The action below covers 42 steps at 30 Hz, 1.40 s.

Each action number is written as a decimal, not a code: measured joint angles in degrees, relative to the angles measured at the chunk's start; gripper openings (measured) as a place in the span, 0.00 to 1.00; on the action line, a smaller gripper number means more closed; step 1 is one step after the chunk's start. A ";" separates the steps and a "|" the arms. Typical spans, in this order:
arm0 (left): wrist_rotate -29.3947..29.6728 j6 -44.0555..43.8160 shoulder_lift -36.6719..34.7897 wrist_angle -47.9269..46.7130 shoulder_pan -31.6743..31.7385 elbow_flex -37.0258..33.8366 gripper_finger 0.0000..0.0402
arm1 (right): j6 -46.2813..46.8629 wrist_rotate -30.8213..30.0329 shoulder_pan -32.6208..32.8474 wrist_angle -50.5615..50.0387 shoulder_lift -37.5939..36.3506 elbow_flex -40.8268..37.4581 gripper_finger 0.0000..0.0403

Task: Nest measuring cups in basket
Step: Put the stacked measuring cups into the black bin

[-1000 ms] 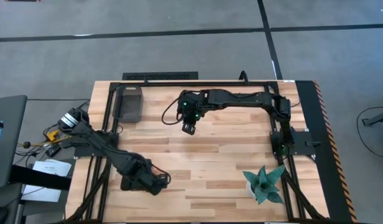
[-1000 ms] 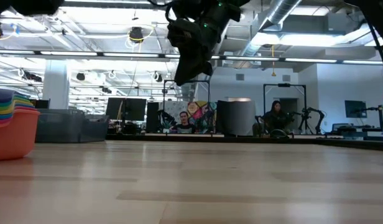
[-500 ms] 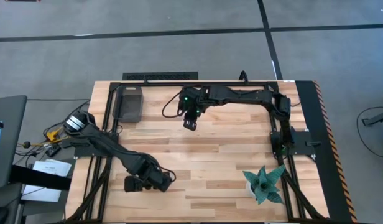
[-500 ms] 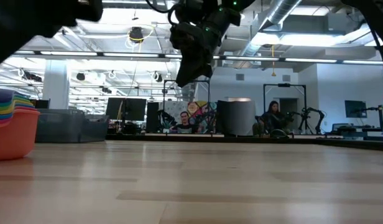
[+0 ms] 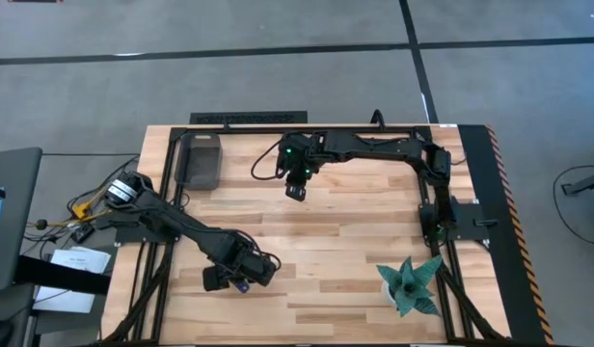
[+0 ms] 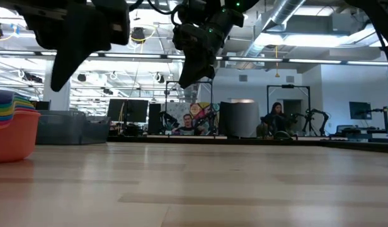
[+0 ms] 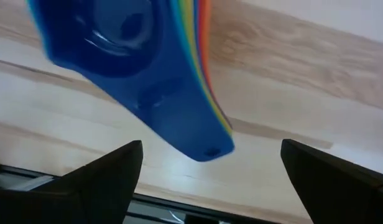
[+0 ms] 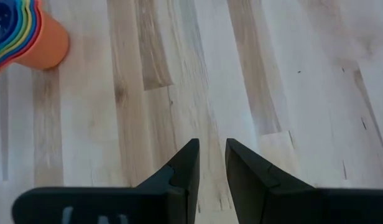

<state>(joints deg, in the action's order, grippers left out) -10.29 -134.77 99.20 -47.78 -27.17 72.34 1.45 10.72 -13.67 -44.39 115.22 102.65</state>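
The measuring cups [image 7: 123, 50] stand nested in one stack on the wood table, dark blue innermost and red outermost [image 6: 11, 129], with their handles stacked. My left gripper [image 7: 210, 180] hangs open above the stack, near the table's near left [image 5: 220, 280]. Its fingers stand wide on either side of the handle end [image 7: 207, 146] without touching it. My right gripper [image 5: 294, 191] hangs high over the table's far middle, narrowly open and holding nothing [image 8: 210, 158]. The dark grey basket [image 5: 202, 159] sits at the far left corner.
A teal spiky plant [image 5: 411, 285] stands near the right front corner. A black metal frame [image 5: 249, 119] runs along the table's edges. Bare wood lies between the cups and the basket. People sit in the room behind [image 6: 279, 116].
My left gripper has moved toward the table's right and down over the stack of cups, and its arm has come into the top left of the low view. The cups have stayed where they were. My right arm has shifted slightly.
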 joint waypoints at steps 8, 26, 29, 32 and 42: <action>-1.23 0.01 1.36 0.54 -0.49 0.07 0.93 | 0.00 0.00 0.00 0.10 0.00 0.00 0.26; 3.73 3.82 5.09 -1.55 1.96 -0.15 0.92 | 0.01 -0.02 0.03 0.17 0.00 0.00 0.26; 3.36 4.34 5.09 -2.70 1.98 -0.15 0.90 | 0.00 0.00 0.07 0.05 0.00 0.00 0.26; 2.81 4.69 5.09 -3.05 1.67 -0.15 0.88 | 0.00 -0.01 0.07 -0.15 0.00 0.00 0.26; 0.03 6.41 5.09 -3.33 -0.83 -0.15 0.85 | -0.53 1.62 0.38 0.06 0.24 0.00 0.26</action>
<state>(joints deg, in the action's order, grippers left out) -10.25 -128.36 104.29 -51.10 -28.00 72.18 0.92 12.34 -13.29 -44.33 115.45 102.65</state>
